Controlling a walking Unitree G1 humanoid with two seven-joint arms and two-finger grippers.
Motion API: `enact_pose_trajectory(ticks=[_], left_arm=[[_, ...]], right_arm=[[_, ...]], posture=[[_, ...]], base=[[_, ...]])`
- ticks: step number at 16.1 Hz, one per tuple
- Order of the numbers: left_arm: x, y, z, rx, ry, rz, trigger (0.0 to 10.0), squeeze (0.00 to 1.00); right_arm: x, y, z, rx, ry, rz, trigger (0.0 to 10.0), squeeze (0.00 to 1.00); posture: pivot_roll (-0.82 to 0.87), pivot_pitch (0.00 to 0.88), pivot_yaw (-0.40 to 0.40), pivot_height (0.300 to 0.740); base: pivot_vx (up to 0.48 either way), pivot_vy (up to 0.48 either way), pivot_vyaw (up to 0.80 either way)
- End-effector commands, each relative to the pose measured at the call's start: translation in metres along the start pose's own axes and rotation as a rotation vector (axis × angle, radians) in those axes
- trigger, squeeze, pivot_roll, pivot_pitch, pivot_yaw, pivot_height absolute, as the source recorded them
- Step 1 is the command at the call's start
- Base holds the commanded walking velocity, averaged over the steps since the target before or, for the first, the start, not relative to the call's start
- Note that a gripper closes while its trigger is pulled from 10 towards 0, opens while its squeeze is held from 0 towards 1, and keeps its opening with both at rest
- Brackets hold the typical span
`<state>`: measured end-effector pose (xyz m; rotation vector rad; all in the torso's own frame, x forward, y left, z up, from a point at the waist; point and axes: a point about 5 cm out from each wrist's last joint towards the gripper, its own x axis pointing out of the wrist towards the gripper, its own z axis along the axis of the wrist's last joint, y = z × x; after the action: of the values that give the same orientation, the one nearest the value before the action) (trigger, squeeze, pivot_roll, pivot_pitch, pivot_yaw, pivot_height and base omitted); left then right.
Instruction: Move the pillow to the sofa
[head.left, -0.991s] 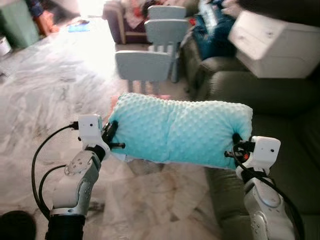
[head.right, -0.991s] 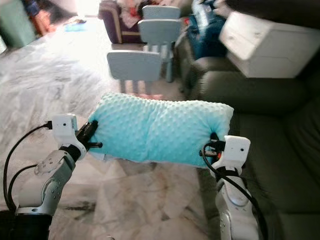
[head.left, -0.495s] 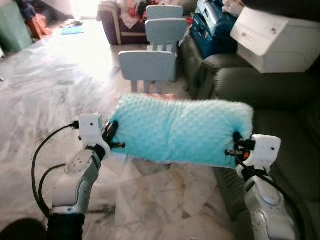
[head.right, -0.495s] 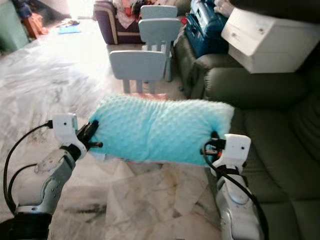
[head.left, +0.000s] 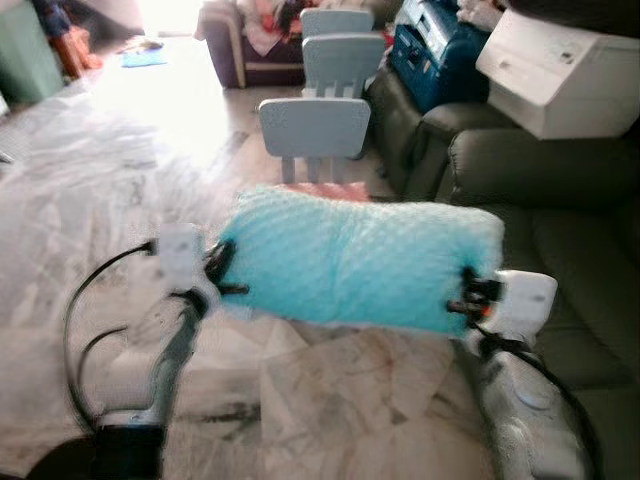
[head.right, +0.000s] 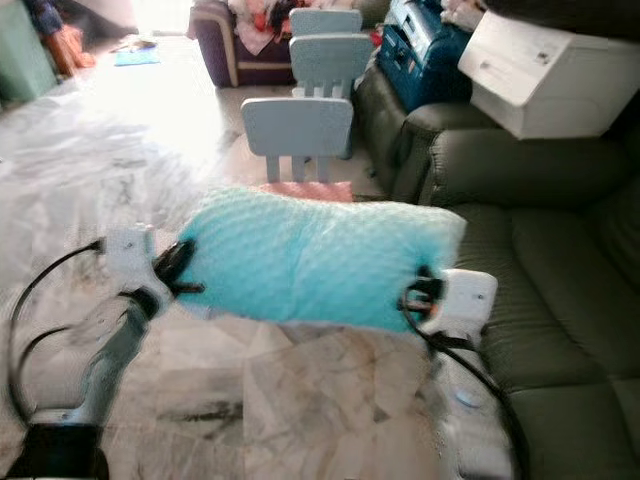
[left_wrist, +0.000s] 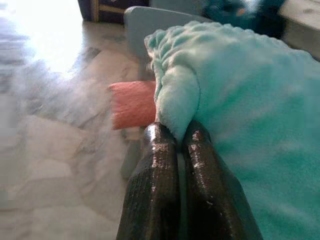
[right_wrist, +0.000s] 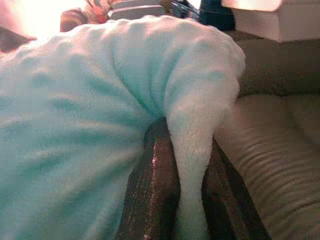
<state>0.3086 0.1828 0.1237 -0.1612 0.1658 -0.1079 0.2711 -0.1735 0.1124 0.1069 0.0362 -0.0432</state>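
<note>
A turquoise dimpled pillow (head.left: 355, 260) hangs in the air in front of me, stretched between both arms above the marble floor. My left gripper (head.left: 222, 272) is shut on its left edge; the left wrist view shows the black fingers (left_wrist: 160, 165) pinching a fold of the pillow (left_wrist: 240, 115). My right gripper (head.left: 466, 292) is shut on the pillow's right edge, with fabric squeezed between its fingers (right_wrist: 155, 170). The dark olive sofa (head.left: 570, 250) stands to my right, its seat cushion just beyond the pillow's right end.
Three pale blue child chairs (head.left: 312, 125) stand ahead on the floor, with a pink object (head.left: 322, 190) at their feet. A white box (head.left: 560, 70) and a blue bag (head.left: 440, 50) rest on the sofa's far part. Another sofa (head.left: 250, 40) stands at the back.
The whole scene has shifted rightward and is blurred. The pillow stays gripped at both ends in the same pose.
</note>
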Motion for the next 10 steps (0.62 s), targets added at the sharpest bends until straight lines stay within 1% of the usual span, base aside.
enact_pose_trajectory(ticks=[1,3,5,8,10], left_arm=[[0.0025,-0.0041,0.0058,0.015,-0.037,-0.007,10.0,0.0],[0.0042,0.0024,0.0058,0.031,-0.033,0.028,10.0,0.0],[0.0057,0.0046,0.005,0.036,-0.025,0.046,10.0,0.0],[0.0088,0.0044,0.0065,0.033,-0.025,0.024,10.0,0.0],[0.0097,0.0031,0.0059,0.013,-0.031,0.017,10.0,0.0]], right_arm=[[-0.001,-0.0091,0.0037,-0.016,-0.003,-0.03,10.0,0.0],[-0.0011,-0.0097,0.0043,-0.025,-0.006,-0.028,10.0,0.0],[-0.0011,-0.0095,0.0052,-0.029,-0.007,-0.025,10.0,0.0],[-0.0004,-0.0106,0.0081,-0.043,-0.009,-0.026,10.0,0.0],[-0.0008,-0.0123,0.0087,-0.046,-0.01,-0.029,10.0,0.0]], posture=[[-0.14,0.076,-0.001,0.74],[-0.14,0.076,-0.002,0.74],[-0.14,0.075,-0.003,0.74],[-0.15,0.075,-0.006,0.74],[-0.15,0.075,-0.007,0.74]], base=[[0.0,0.0,-0.77],[0.0,0.0,-0.77],[0.0,0.0,-0.77],[0.0,0.0,-0.77],[0.0,0.0,-0.77]])
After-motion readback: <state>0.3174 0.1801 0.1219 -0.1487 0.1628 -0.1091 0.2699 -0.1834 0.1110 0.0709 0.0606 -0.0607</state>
